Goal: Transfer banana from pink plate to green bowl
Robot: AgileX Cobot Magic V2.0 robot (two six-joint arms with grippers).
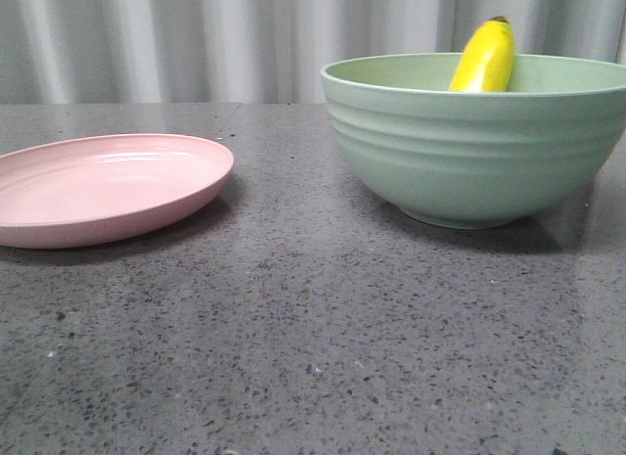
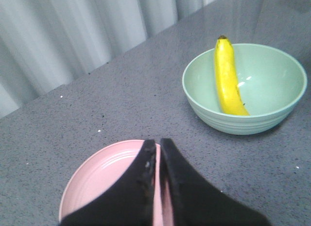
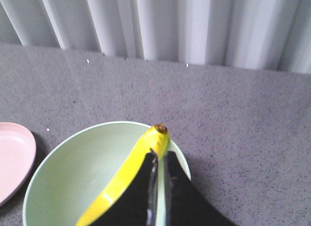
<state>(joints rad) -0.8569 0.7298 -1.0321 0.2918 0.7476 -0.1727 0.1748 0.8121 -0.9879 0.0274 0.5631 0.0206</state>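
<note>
Left black two-fingered gripper (image 2: 158, 147): fingers pressed nearly together, only a thin slit between them, nothing held, poised above the wide, shallow, pale pink glossy plate (image 2: 99, 175). Right black gripper (image 3: 159, 157): likewise closed to a narrow gap, gripping nothing, poised over the rim of the large, deep, pale mint-green ridged bowl (image 3: 68, 177), tips just beside the upper end of the smooth, bright yellow curved banana (image 3: 129, 167); touching it or not, cannot tell. Inside the bowl (image 2: 272, 85), the banana (image 2: 226, 78) lying tilted, lower end at the bottom, upper end with its small dark tip leaning on the inner wall and poking above the rim. From the front, only that upper part of the banana (image 1: 484, 56) visible over the bowl's (image 1: 469, 142) edge, with neither gripper in sight. Pink plate (image 1: 103, 186) bare, resting to the left, well apart from the bowl. Beneath everything, a dark grey speckled stone tabletop (image 1: 313, 357); behind, a backdrop of pale grey pleated curtain (image 1: 196, 39).
</note>
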